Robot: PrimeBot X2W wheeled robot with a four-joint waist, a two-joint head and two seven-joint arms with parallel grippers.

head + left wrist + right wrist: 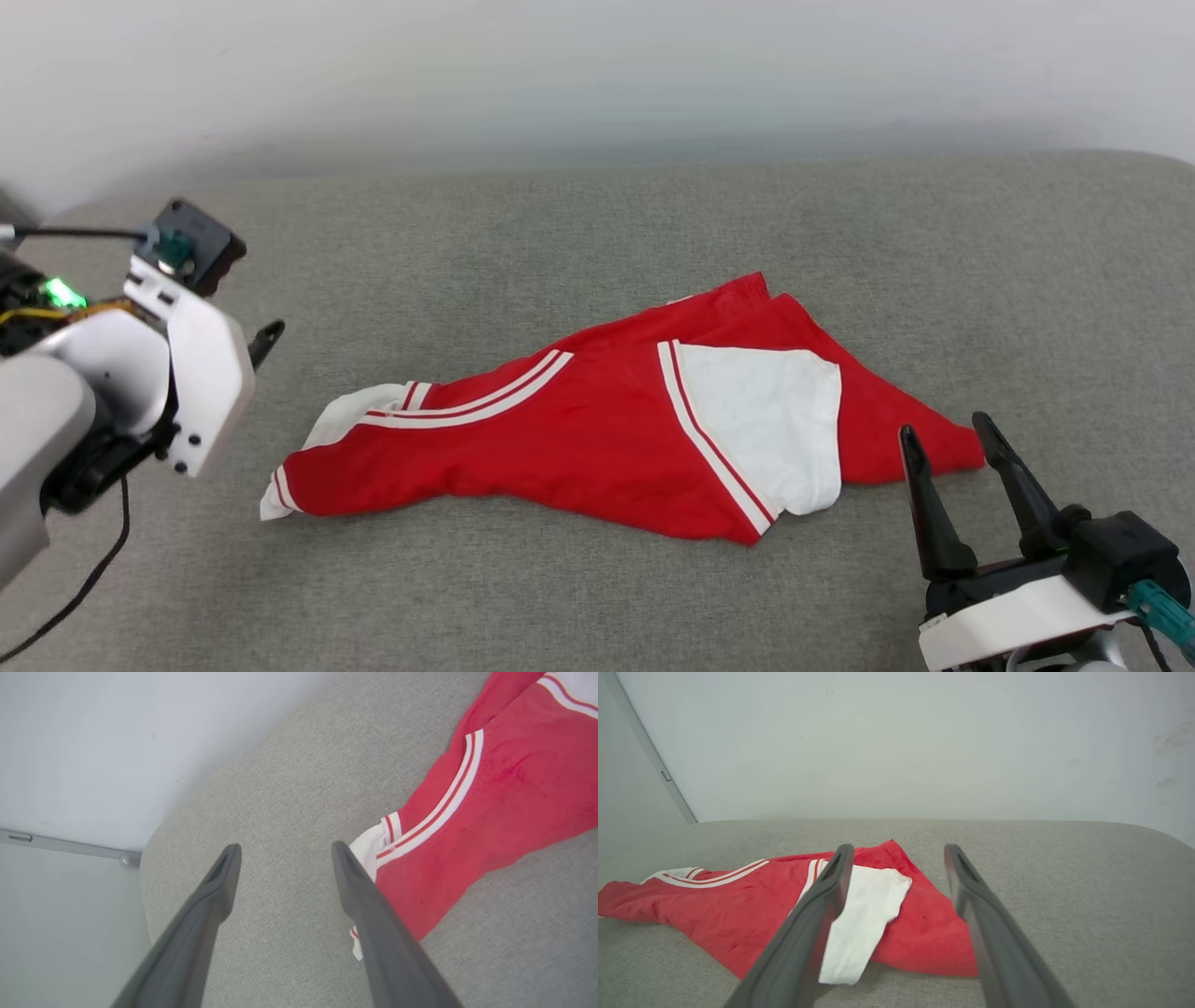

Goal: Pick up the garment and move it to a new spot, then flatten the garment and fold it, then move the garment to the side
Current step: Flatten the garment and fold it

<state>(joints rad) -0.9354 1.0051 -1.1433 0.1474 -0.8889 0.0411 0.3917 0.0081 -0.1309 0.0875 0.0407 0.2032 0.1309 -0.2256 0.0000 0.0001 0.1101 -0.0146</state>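
The garment [579, 429], a red jersey with white sleeves and red-white striped trim, lies crumpled in a long heap on the grey fabric surface [597, 224]. One white sleeve [766, 420] is folded on top near its right end. In the left wrist view my left gripper [285, 851] hangs open over bare fabric, just left of the garment's [504, 812] left end, holding nothing. At the lower right my right gripper [945, 427] stands open, its fingertips beside the garment's right corner. In the right wrist view the right gripper [899, 849] points at the garment [738, 900].
A pale wall [597, 75] runs behind the surface. The surface's rounded left corner [145, 882] drops off beside my left gripper. A black cable [84, 579] hangs from the left arm at the lower left. Bare fabric lies behind and in front of the garment.
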